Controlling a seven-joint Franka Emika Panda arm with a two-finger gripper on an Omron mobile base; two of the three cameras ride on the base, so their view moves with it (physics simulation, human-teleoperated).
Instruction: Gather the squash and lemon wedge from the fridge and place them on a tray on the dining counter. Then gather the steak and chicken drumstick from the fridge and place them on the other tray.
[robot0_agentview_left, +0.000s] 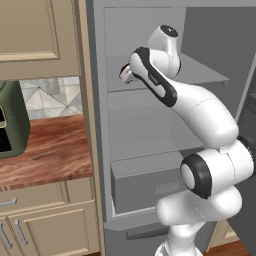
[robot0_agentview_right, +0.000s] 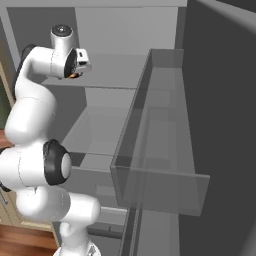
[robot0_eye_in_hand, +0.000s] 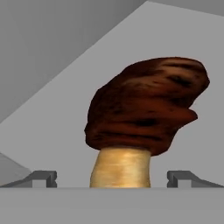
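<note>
Dark brown, crusted meat on a pale, smooth bone end: the chicken drumstick (robot0_eye_in_hand: 142, 118) lies on a shelf inside the fridge (robot0_agentview_left: 145, 130), straight ahead of the gripper (robot0_eye_in_hand: 111, 177). The gripper's jaws stand wide, one dark tip on each side of the bone end, and nothing is held. In the left base view a small rounded pale-and-dark thing peeks out beside the wrist on the upper shelf (robot0_agentview_left: 200, 75); it is probably the same drumstick, though too little of it shows to be sure.

The bone is narrow, rounded and looks slick, so jaws closing on it alone could squeeze it out sideways or let the heavy meat end swing down. The lumpy, uneven meat would likely give more grip, but it is wide. The arm reaches deep between plain grey shelves, so a careless lift may knock the wrist or the drumstick against the fridge's flat walls. The translucent door bin (robot0_agentview_right: 160, 165) hangs just beside the way out.
</note>
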